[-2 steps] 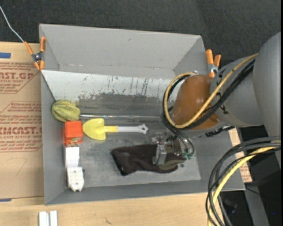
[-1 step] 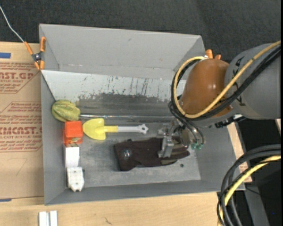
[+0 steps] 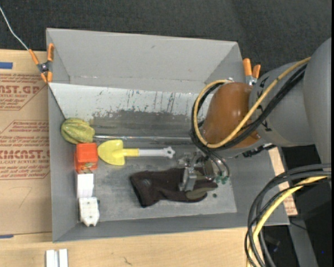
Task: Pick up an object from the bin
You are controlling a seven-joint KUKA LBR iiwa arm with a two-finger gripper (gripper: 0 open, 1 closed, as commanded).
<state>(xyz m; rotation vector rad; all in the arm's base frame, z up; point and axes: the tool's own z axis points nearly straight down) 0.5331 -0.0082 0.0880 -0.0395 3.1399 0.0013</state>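
My gripper (image 3: 190, 178) is low in the bin's right front part, its fingers down on the right end of a dark brown, floppy cloth-like thing (image 3: 156, 186) that lies along the front of the floor. Whether the fingers clasp it is hidden by the gripper body. Left of the gripper lies a yellow toy shovel (image 3: 112, 152) with a pale handle pointing toward me.
Along the bin's left side sit a green-yellow gourd-like thing (image 3: 77, 130), an orange block (image 3: 86, 155) and two white blocks (image 3: 87, 200). The arm with its orange-brown cover and yellow cables hangs over the bin's right wall.
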